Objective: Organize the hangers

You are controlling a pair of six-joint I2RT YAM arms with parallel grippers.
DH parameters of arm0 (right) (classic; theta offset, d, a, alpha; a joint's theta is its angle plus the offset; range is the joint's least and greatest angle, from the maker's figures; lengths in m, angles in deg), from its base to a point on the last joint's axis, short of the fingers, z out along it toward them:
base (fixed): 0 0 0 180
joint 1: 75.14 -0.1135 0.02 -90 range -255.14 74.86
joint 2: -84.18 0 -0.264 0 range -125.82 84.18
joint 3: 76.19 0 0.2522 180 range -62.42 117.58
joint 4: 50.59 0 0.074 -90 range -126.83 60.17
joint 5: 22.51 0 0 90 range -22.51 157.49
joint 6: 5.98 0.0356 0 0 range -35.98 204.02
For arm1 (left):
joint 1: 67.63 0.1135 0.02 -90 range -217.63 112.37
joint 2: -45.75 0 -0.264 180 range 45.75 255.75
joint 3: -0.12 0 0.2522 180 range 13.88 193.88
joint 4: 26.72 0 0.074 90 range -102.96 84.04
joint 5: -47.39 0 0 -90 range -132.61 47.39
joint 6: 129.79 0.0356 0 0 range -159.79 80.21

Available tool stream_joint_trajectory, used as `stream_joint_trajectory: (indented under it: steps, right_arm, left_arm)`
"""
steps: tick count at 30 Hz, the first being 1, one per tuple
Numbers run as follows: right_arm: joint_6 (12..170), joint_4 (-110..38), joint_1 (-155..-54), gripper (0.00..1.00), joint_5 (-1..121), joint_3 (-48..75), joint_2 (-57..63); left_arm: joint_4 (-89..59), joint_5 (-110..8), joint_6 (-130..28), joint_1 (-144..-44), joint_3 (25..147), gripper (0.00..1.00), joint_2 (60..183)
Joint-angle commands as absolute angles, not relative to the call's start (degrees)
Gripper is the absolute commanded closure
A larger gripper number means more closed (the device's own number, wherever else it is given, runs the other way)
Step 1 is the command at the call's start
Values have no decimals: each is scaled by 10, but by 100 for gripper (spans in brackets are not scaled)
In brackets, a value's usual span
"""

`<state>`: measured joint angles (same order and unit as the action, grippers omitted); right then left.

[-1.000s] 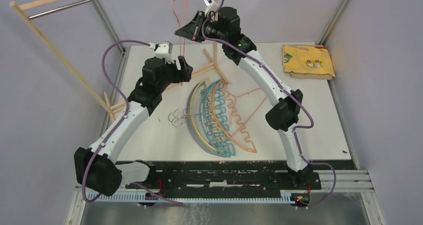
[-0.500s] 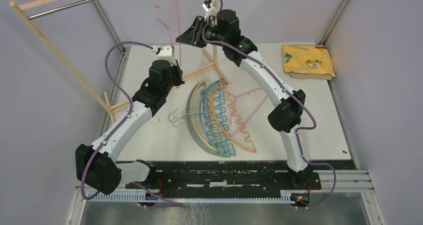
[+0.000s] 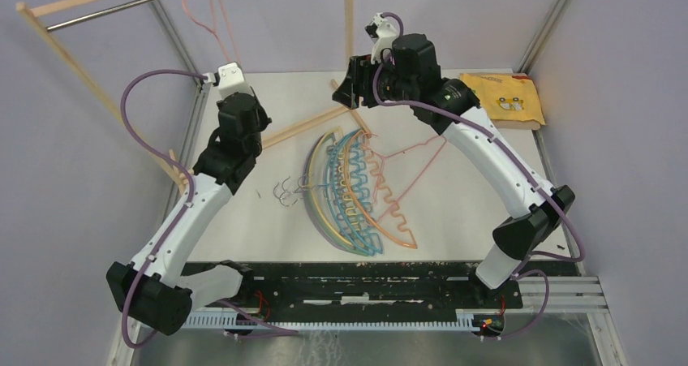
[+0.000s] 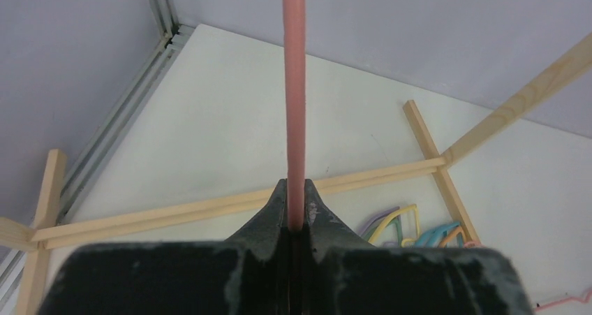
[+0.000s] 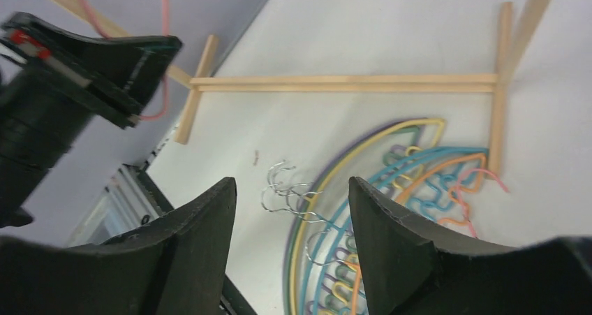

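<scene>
The left hand is clamped on a pink hanger, held high near the metal rod. The right hand is spread wide and empty above the other hangers, which lie piled together on the white worktop.

Left arm, right arm: white curved shells, black joint housings, purple looping cables. Left pincer, right pincer: black wedge-shaped fingers; left's grey-scuffed.
</scene>
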<state>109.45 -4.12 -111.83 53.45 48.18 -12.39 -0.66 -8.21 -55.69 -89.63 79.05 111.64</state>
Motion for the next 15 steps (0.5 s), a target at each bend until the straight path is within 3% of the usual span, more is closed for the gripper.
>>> stream_joint_trajectory:
  steps: [1, 15]
  right_arm:
    - [1026, -15, -1117, 31, 607, 457, -116]
    - [1030, -20, -1114, 32, 615, 487, -146]
  left_arm:
    - [-29, -33, -553, -899, 800, 97, 1099]
    - [-11, -45, -545, -898, 873, 97, 1163]
